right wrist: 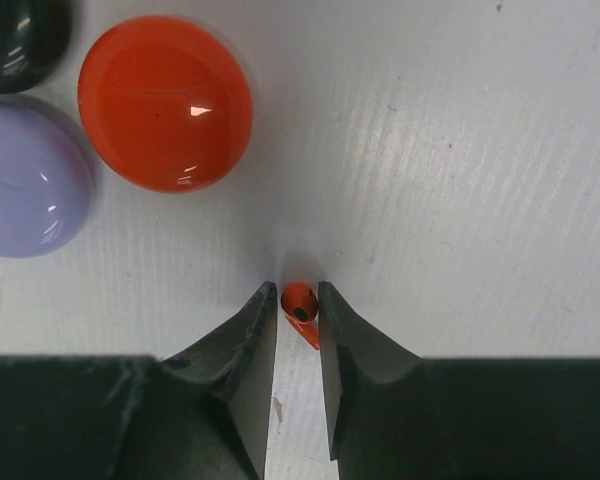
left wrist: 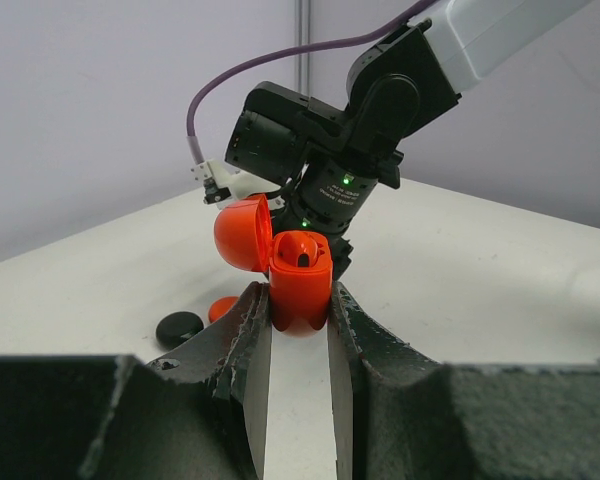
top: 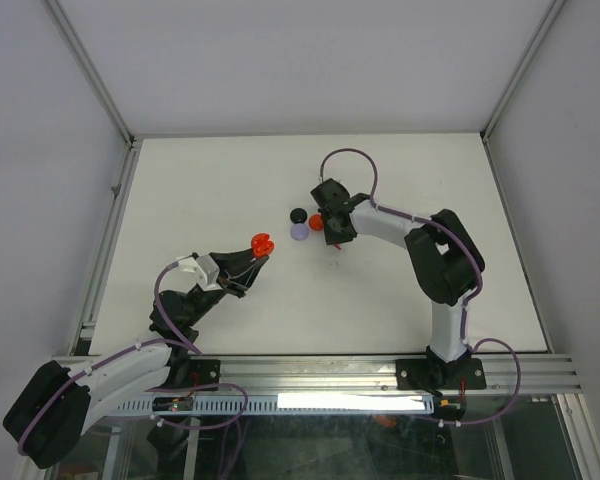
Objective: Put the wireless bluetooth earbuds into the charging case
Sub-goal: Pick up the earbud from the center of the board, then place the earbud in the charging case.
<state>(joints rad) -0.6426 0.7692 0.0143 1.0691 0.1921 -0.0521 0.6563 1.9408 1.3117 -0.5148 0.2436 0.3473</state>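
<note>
My left gripper (top: 256, 257) is shut on the red charging case (left wrist: 300, 285) and holds it above the table with its lid (left wrist: 243, 232) open. A red earbud (left wrist: 302, 248) sits in the case's top. My right gripper (right wrist: 297, 292) is low over the table, pointing down, and its fingertips pinch a tiny red earbud (right wrist: 300, 305) whose stem runs along the right finger. In the top view the right gripper (top: 335, 236) is beside the round discs and the case (top: 262, 243) is to its left. Other earbuds are out of view.
Three round discs lie together just left of the right gripper: red (right wrist: 165, 103), lavender (right wrist: 25, 180) and black (right wrist: 20, 40). They also show in the top view (top: 300, 231). The white table (top: 430, 180) has metal rails along its edges.
</note>
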